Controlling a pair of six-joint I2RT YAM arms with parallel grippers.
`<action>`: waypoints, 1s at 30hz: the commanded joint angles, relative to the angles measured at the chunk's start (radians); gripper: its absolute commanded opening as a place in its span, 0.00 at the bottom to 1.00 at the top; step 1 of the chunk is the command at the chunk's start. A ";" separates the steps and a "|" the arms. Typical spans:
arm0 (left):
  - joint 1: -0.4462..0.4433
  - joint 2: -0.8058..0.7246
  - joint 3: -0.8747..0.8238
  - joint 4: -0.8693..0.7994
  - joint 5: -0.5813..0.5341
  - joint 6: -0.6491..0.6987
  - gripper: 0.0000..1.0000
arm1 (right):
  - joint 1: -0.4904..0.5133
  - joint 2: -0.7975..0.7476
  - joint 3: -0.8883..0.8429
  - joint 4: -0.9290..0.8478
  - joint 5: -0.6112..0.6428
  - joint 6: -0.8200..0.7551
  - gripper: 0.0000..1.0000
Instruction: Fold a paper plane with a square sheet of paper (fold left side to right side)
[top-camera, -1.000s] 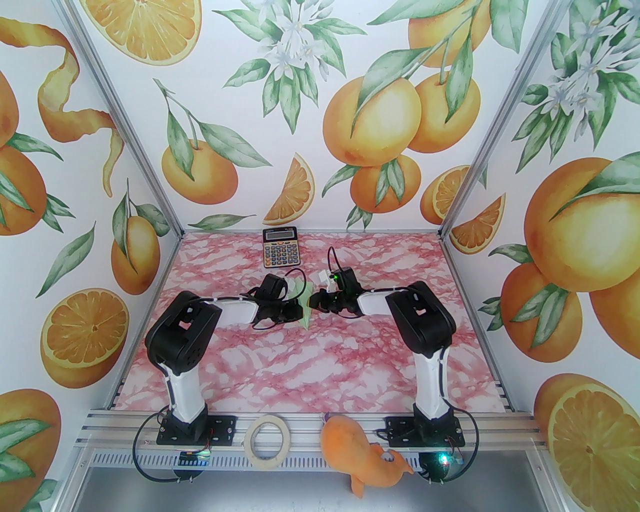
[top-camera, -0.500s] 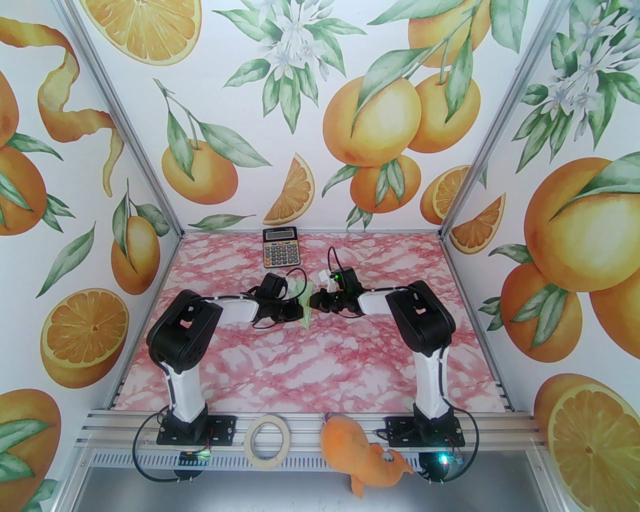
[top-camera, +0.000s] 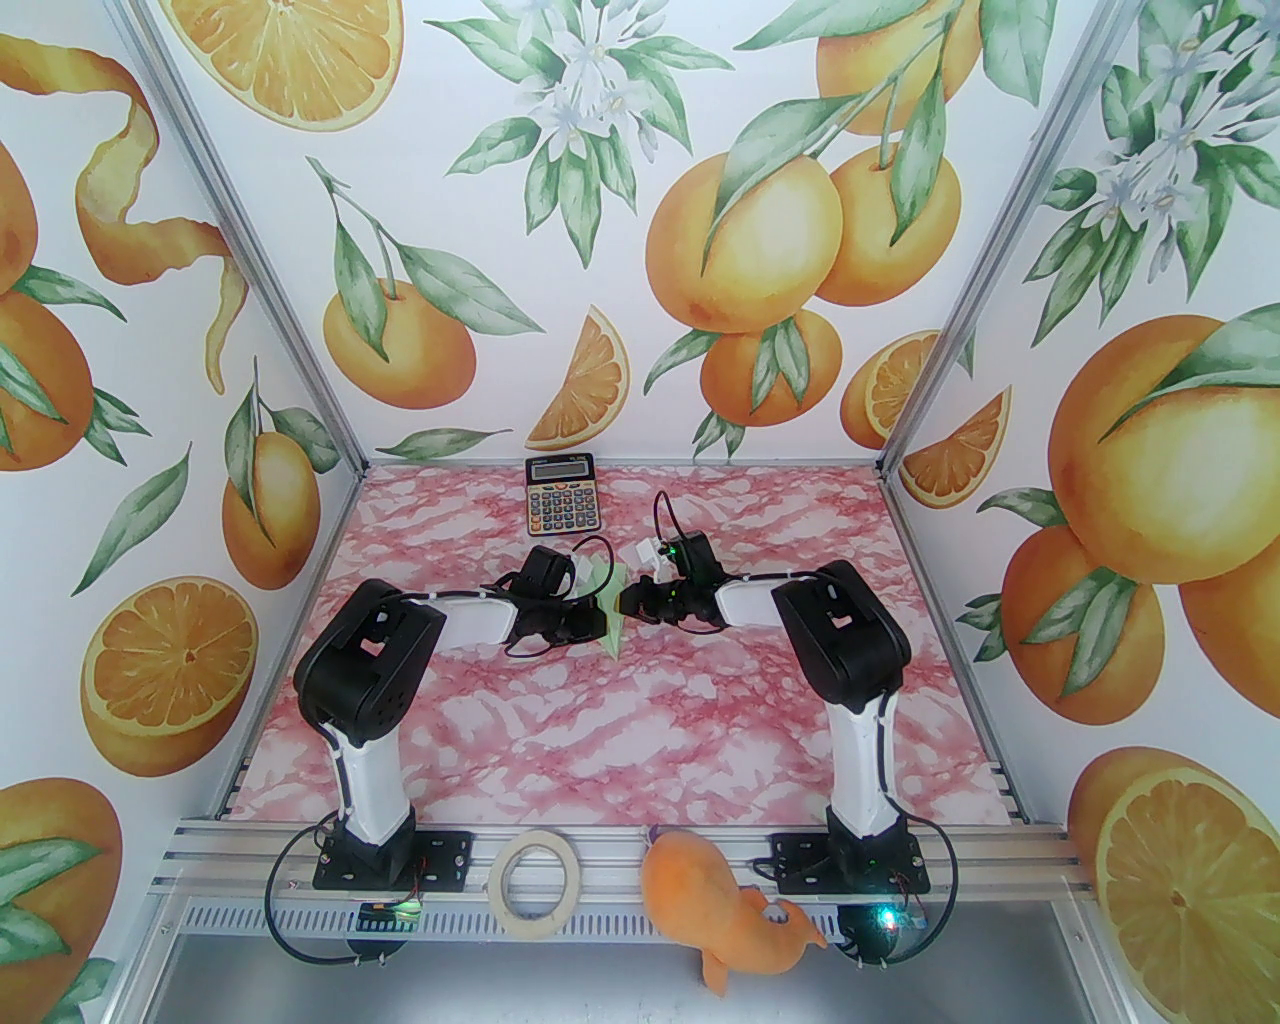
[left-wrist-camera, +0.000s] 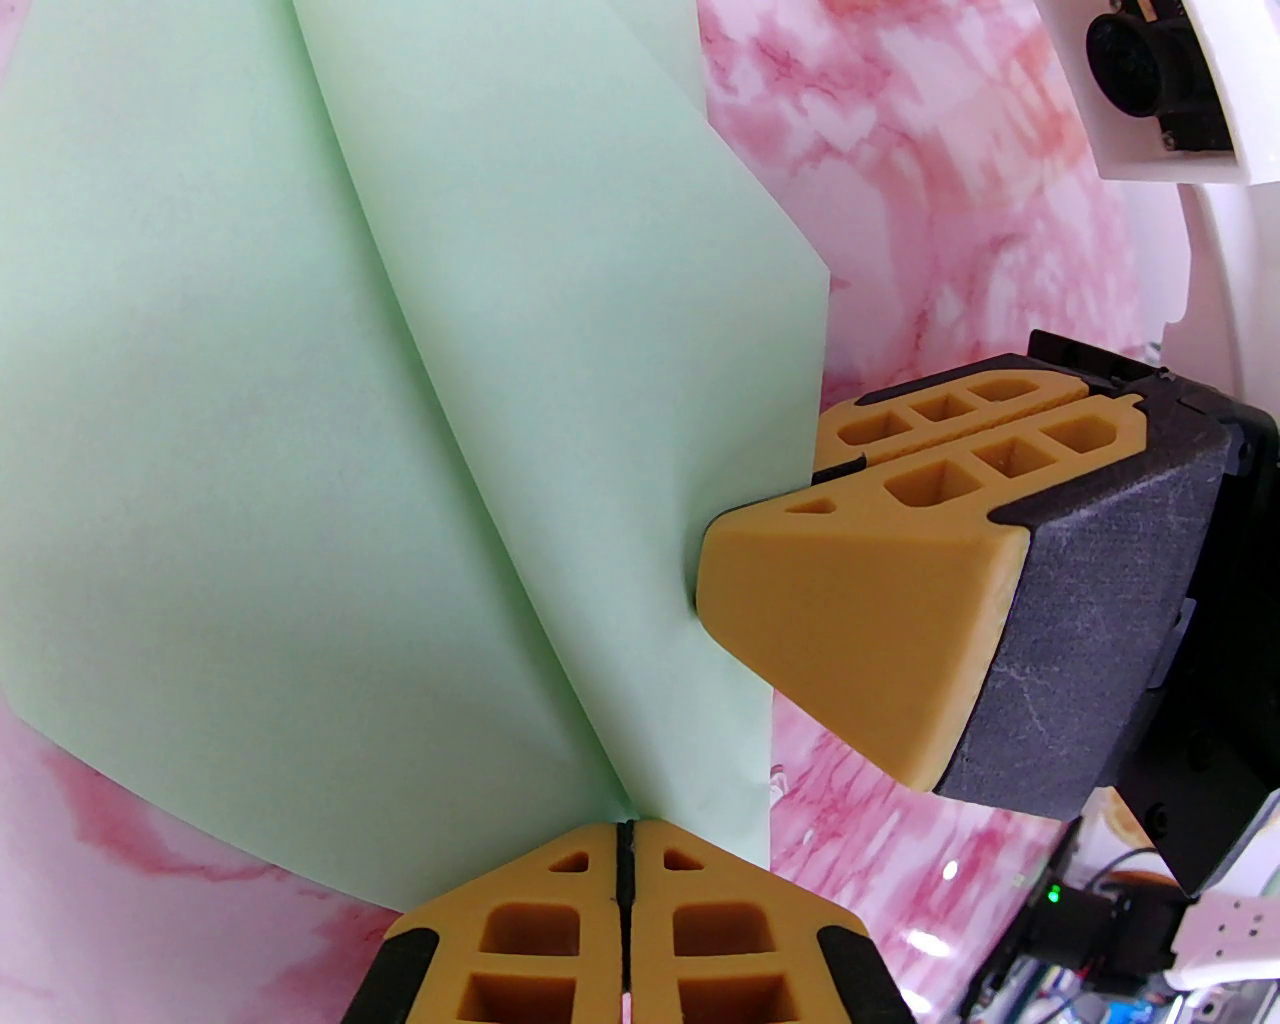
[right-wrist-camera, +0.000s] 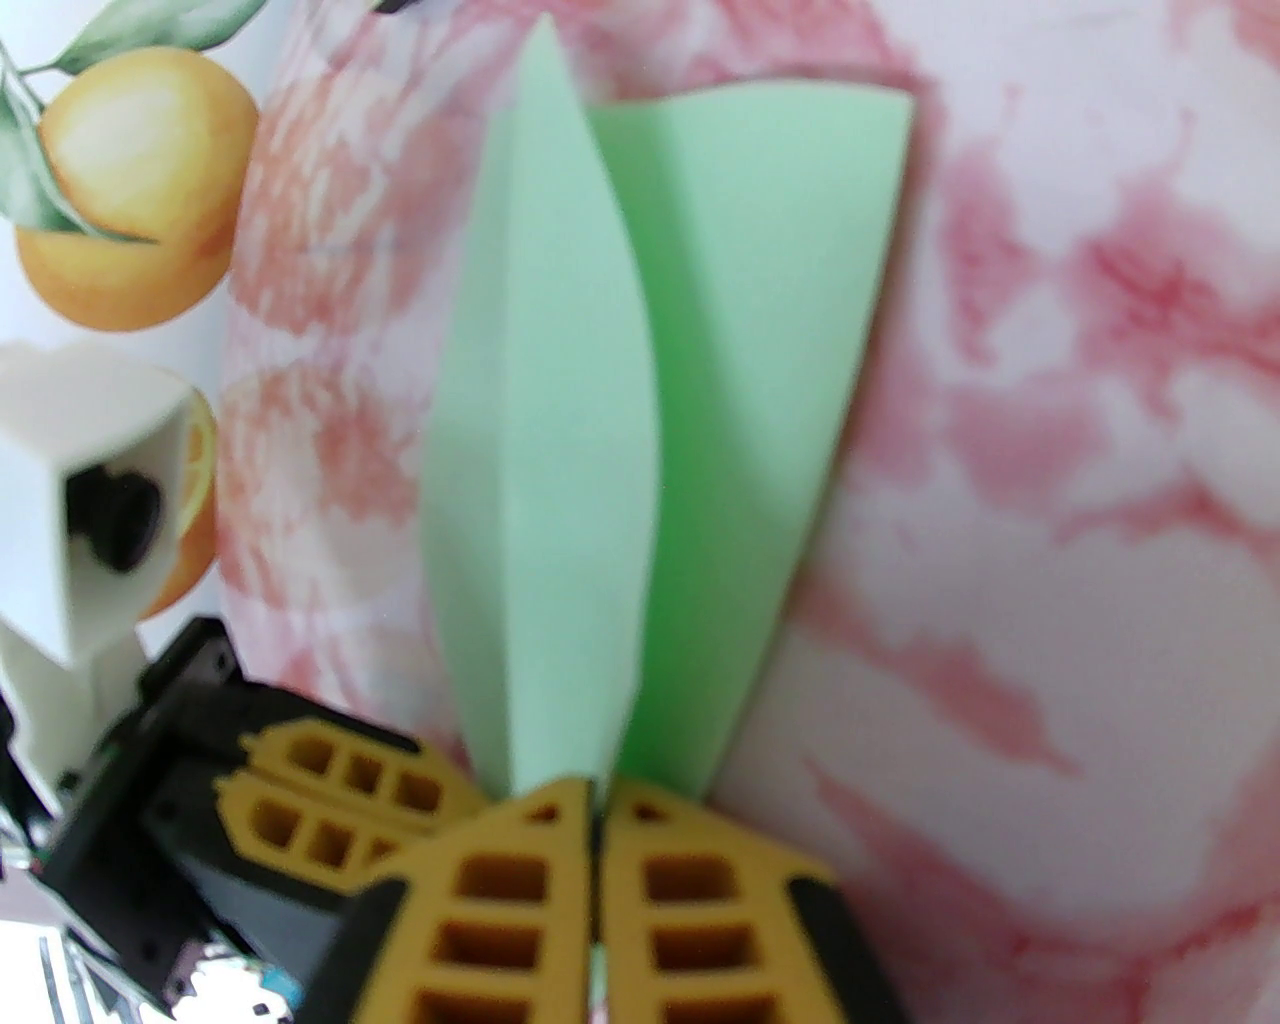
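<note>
Over the counter (top-camera: 640, 720), left claw (left-wrist-camera: 625, 835) and right claw (right-wrist-camera: 597, 790) both clamp the paper plane (left-wrist-camera: 300, 450); wing-shaping stage, I'd say, next needs gentle release.

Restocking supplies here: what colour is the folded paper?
Plain pale green, with no pattern; the folded paper shows best in the left wrist view.

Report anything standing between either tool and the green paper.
Nothing visible does. The left tool is shut directly on the folded paper, where its creases converge. The right tool is shut on it too. The calculator sits apart, farther back on the table.
</note>
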 joint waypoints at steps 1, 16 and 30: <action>0.001 0.033 0.008 -0.033 -0.017 0.024 0.06 | -0.008 0.000 0.001 -0.012 0.032 -0.008 0.08; 0.002 -0.061 0.045 -0.078 -0.032 0.028 0.10 | -0.010 0.027 0.002 -0.030 0.038 -0.026 0.06; -0.003 0.016 0.058 -0.126 -0.059 0.051 0.07 | -0.009 0.001 0.036 -0.066 0.026 -0.040 0.07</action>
